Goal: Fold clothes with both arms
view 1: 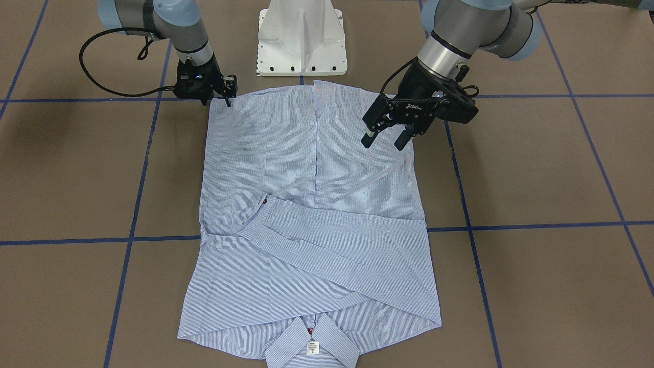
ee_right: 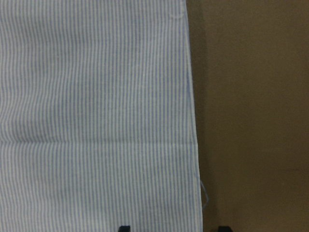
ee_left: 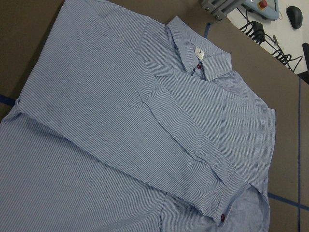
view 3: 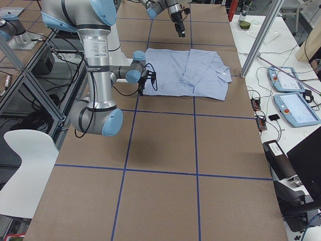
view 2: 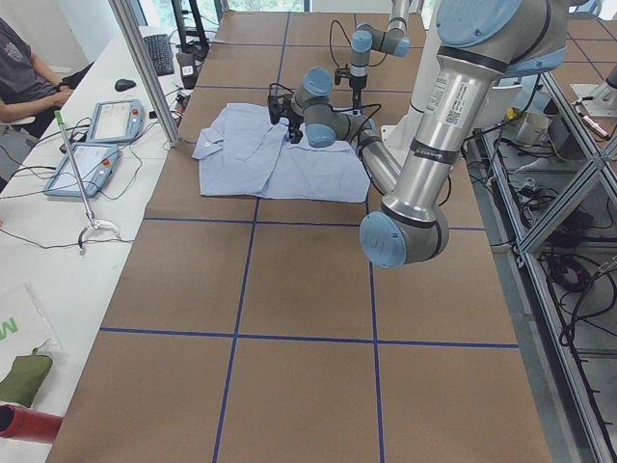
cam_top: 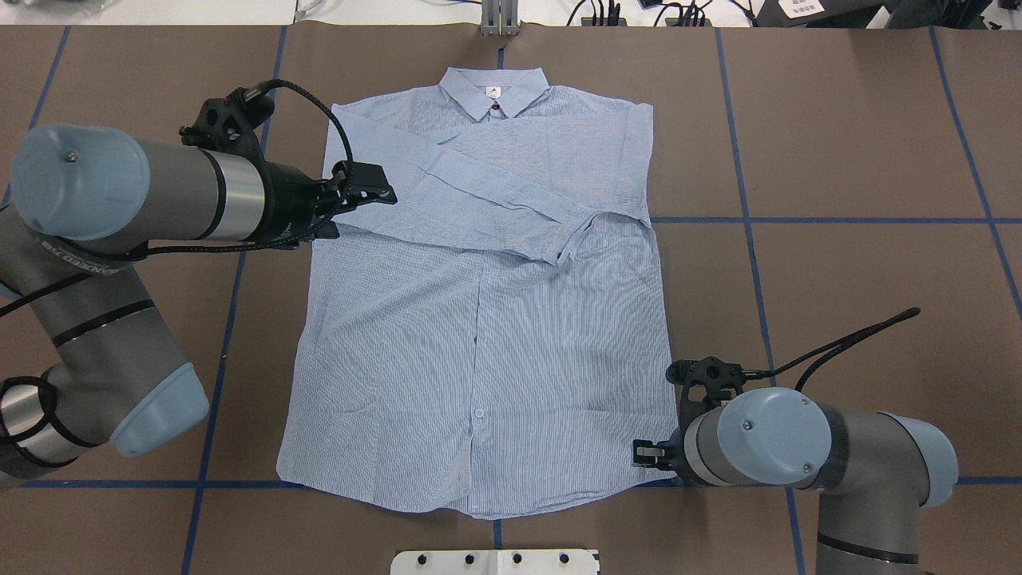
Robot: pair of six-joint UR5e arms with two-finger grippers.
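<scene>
The shirt [cam_top: 479,343] is lying flat on the table [cam_top: 838,319], long axis running from near hem to far collar [cam_top: 495,84]. The right gripper [view 1: 219,99], fingers apart, is straddling the cloth edge at the near right hem corner. The left gripper [view 1: 384,143], also apart, is hovering high above the left edge.

Robotics lab — teach pendants [view 3: 295,107], taped table [cam_top: 838,160]

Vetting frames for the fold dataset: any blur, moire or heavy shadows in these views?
Right wrist view: shirt soft and dim, likely too close to focus. Left wrist view: sharp, stripes resolved. Overhead and front views: moire bands across the stripes. Front view: soft arm shadow on the table, upper left.
</scene>
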